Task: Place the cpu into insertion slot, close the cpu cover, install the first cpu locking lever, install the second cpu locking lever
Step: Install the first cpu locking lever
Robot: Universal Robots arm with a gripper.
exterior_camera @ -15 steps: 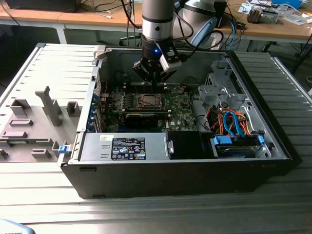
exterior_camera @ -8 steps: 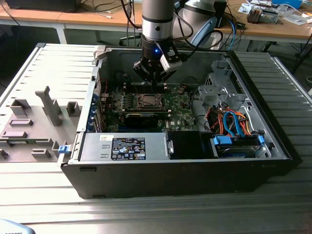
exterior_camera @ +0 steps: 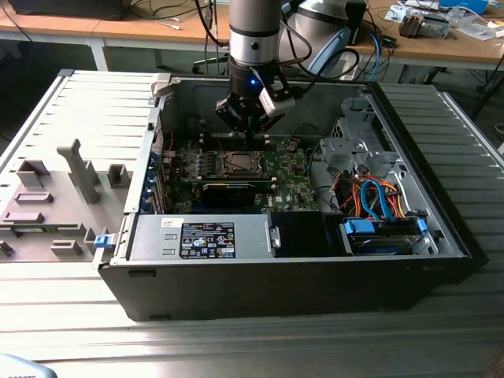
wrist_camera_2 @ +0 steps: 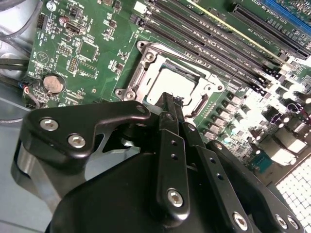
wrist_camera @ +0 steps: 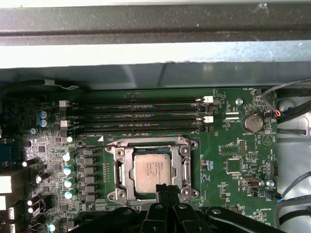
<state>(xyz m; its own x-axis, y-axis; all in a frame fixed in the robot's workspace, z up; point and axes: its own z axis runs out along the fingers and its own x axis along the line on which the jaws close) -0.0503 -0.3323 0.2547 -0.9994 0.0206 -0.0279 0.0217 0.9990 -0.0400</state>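
Observation:
The cpu [wrist_camera: 152, 170] [wrist_camera_2: 171, 83], a grey-beige square chip, lies flat in the insertion slot [exterior_camera: 239, 163] on the green board. The cpu cover [wrist_camera: 116, 171] [wrist_camera_2: 137, 80], a silvery frame, lies down around it, and the chip shows through its window. I cannot make out the locking levers. My gripper [wrist_camera: 165, 188] [wrist_camera_2: 168, 99] [exterior_camera: 250, 130] hangs just above the socket's edge, its black fingers together and shut on nothing. In both wrist views the fingertips cover one edge of the cpu.
Long black memory slots [wrist_camera: 136, 116] run beside the socket, with a coin battery [wrist_camera: 252, 122] further along. The case wall [wrist_camera: 146, 63] stands close behind. A power supply [exterior_camera: 201, 236], coloured cables [exterior_camera: 378, 197] and a black card [exterior_camera: 228, 191] fill the case. Grey fixtures [exterior_camera: 79, 169] stand outside it.

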